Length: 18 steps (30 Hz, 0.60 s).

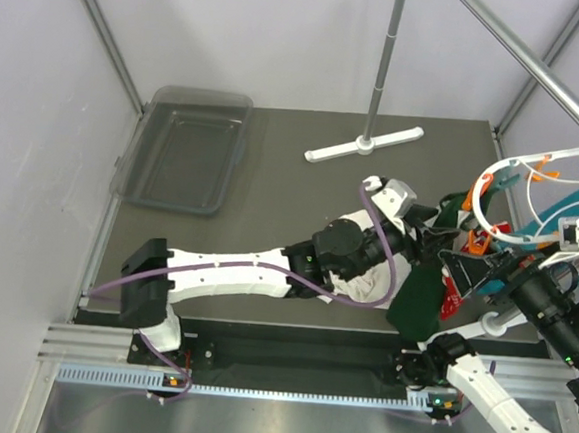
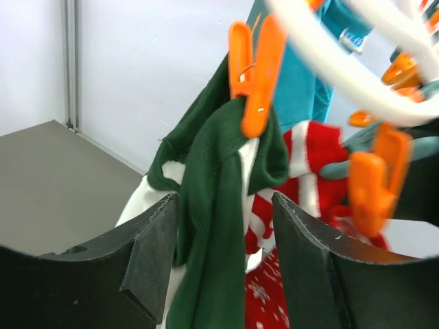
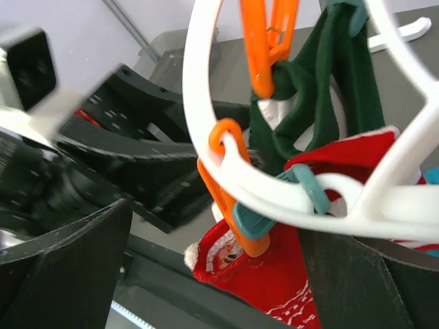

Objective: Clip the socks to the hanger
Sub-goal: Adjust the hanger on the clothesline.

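The white hanger (image 1: pixel 514 234) hangs at the right, with orange clips. In the left wrist view its ring (image 2: pixel 329 62) crosses the top. One orange clip (image 2: pixel 255 68) holds a dark green cloth (image 2: pixel 212 205), which hangs between the spread fingers of my open left gripper (image 2: pixel 225 253). Behind it hang the striped sock (image 2: pixel 309 157) and the snowflake sock (image 2: pixel 264 295). In the right wrist view an orange clip (image 3: pixel 230 185) on the ring (image 3: pixel 206 137) grips the cuff of a red sock (image 3: pixel 274 281). My right gripper (image 3: pixel 216 274) is open around it.
A clear plastic tray (image 1: pixel 185 148) sits at the back left. A white stand foot (image 1: pixel 363 144) with its pole stands at the back. A metal rail (image 1: pixel 542 66) crosses the upper right. A white cloth (image 1: pixel 360 274) lies under my left arm. A teal garment (image 2: pixel 302 75) hangs behind.
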Available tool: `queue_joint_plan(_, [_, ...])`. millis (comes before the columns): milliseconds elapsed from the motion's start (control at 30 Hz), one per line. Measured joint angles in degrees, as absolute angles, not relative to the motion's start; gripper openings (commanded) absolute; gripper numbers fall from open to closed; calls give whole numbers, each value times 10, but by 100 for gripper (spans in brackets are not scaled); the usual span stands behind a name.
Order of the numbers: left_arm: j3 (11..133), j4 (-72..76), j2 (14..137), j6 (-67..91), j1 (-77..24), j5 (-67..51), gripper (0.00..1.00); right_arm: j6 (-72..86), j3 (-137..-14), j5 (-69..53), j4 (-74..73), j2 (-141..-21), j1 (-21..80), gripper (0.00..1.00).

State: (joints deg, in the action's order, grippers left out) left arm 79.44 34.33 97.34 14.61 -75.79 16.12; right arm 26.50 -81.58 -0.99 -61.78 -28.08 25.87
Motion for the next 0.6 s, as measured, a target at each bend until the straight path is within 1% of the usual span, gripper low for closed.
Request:
queue_joint_plan(167, [781, 278, 900, 141, -755, 133, 66, 244, -820, -54, -619, -279, 259, 100])
queue_joint_plan(333, [780, 236, 851, 161, -738, 63, 70, 244, -836, -108, -634, -270, 259, 100])
queue_joint_plan(400, [784, 225, 845, 190, -723, 31, 72, 241, -829, -131, -632, -260, 259, 100])
queue_joint_plan(600, [813, 217, 855, 272, -704, -22, 74, 220, -802, -191, -616, -221, 259, 100])
